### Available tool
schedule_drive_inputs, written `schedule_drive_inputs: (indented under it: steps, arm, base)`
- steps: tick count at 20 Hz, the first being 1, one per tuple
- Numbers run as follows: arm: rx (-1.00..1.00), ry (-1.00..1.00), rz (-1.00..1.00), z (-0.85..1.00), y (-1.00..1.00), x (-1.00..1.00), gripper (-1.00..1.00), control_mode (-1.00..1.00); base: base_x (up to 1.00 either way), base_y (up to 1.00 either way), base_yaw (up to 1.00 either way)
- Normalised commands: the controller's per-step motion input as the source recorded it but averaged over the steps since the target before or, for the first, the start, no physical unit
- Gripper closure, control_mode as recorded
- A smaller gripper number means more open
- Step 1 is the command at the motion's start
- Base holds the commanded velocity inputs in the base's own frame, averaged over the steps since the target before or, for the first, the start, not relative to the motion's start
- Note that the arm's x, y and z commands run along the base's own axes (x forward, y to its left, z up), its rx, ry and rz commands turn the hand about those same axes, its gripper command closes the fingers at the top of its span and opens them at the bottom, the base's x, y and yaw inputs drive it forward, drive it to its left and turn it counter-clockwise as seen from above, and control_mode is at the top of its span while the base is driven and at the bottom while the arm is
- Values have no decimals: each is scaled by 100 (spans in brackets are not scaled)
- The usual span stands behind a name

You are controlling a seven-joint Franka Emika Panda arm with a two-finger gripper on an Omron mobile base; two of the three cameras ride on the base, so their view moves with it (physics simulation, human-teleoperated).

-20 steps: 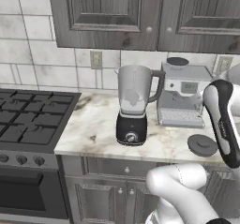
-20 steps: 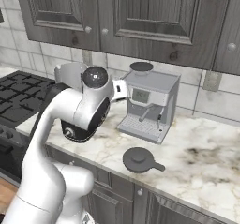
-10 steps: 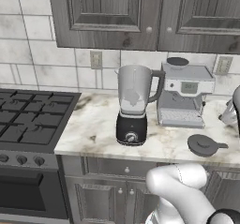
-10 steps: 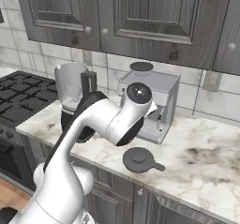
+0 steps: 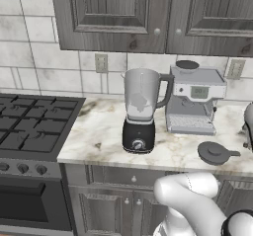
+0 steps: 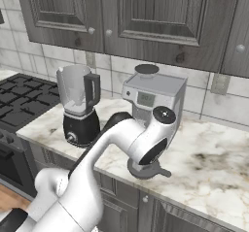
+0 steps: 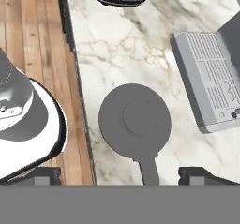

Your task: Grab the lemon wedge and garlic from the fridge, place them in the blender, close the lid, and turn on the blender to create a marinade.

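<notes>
fingers: the gripper [image 7: 122,174] was spread about as wide as it goes, one dark tip [image 7: 42,174] far out on one side of the hand view and the other on the opposite side, nothing pinched between them and neither touching anything

lid: the lid [image 7: 135,120] sat flat on the counter directly under the hand, between the two tips but clear of both; round dark grey disc with a raised centre knob and a little tab sticking out toward the camera. Also visible near the counter's front edge in the left base view [image 5: 214,152]

blender: the blender [image 5: 140,110] stood on the counter left of the coffee machine, well apart from the lid; rounded black base, silver knob on the front, clear grey jar with a handle, top open. Couldn't really tell what, if anything, was inside the jar, too hazy

coffee machine: boxy silver coffee machine [image 5: 193,99] right beside the blender, its ribbed drip tray just near the lid

arm: in the right base view the white arm [image 6: 146,141] bent over the counter edge and covered most of the lid

counter: the counter [image 7: 122,45] was pale marble with tan and grey veining, glossy

stove: black gas stove [image 5: 32,124] off to the left, with grates

cabinets: dark grey wood-grain cabinets [image 5: 113,13] above, pale tile behind
</notes>
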Motion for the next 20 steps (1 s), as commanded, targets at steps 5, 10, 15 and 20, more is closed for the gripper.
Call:
schedule_drive_inputs:
  steps: [5,10,15,20]
  arm:
    - [-2,0,25,-53,-48,0,-100,-100]
    - [0,0,18,-30,-17,2,-100,-100]
    - [0,4,13,-7,0,17,-100,-100]
    - [0,10,7,-17,0,27,-100,-100]
  base:
    - [0,0,0]
    - [0,0,0]
    - [0,0,0]
    - [0,0,0]
